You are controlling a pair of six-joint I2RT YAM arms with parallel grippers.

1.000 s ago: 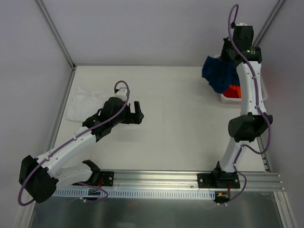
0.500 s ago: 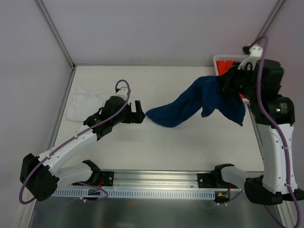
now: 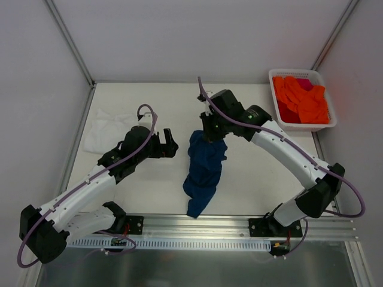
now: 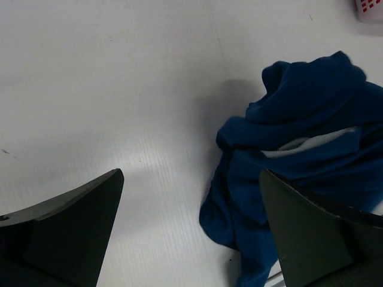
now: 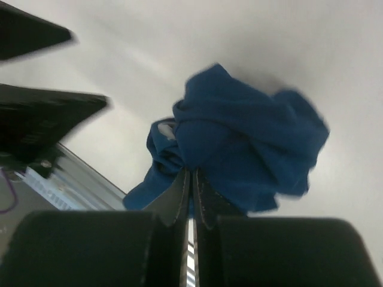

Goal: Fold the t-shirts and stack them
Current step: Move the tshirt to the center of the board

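Observation:
The navy blue t-shirt hangs crumpled from my right gripper, which is shut on its upper end above the middle of the table. Its lower end trails down to the table's near edge. In the right wrist view the bunched blue cloth sits just beyond my pinched right gripper. My left gripper stands open just left of the shirt, nothing between its fingers; the left wrist view shows the blue shirt ahead and to the right. The white t-shirt lies flat at the far left.
A white basket holding orange and pink cloth stands at the back right corner. A metal rail runs along the near edge, with both arm bases on it. Grey walls close the table at the back and sides.
My right arm has swung from the basket at the back right to the table's middle, carrying the blue shirt, which now hangs bunched. My left gripper has barely moved.

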